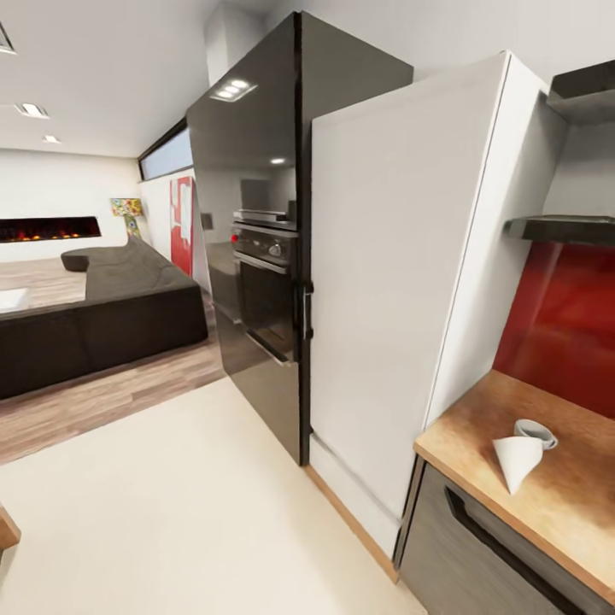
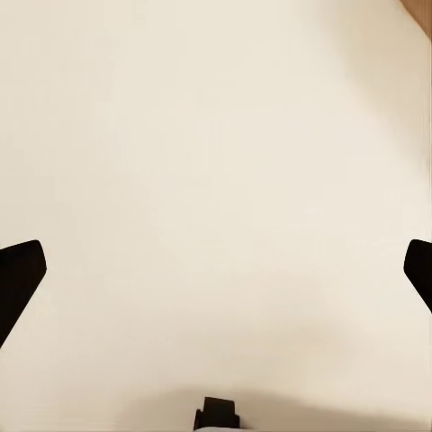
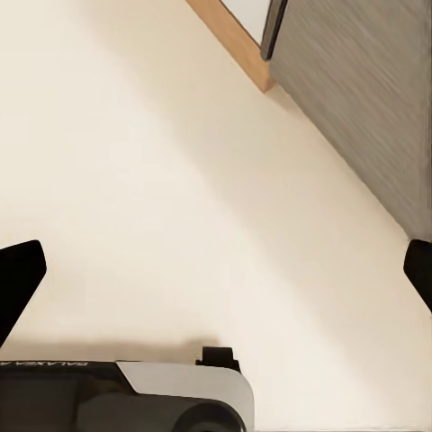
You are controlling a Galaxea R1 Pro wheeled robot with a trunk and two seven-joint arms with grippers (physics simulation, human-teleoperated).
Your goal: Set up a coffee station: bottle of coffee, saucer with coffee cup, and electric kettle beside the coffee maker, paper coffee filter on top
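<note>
Meanwhile both pincers, left [image 2: 216,270] and right [image 3: 216,270], gape wide above cream floor [image 1: 171,512], holding nothing.

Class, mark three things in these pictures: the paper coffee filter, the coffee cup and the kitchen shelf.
paper coffee filter [image 1: 518,459], head view, middle of the white cone.
coffee cup [image 1: 535,432], head view, the cup's rim behind the filter.
kitchen shelf [image 1: 564,229], head view, glossy front edge of the lower black slab.
</note>
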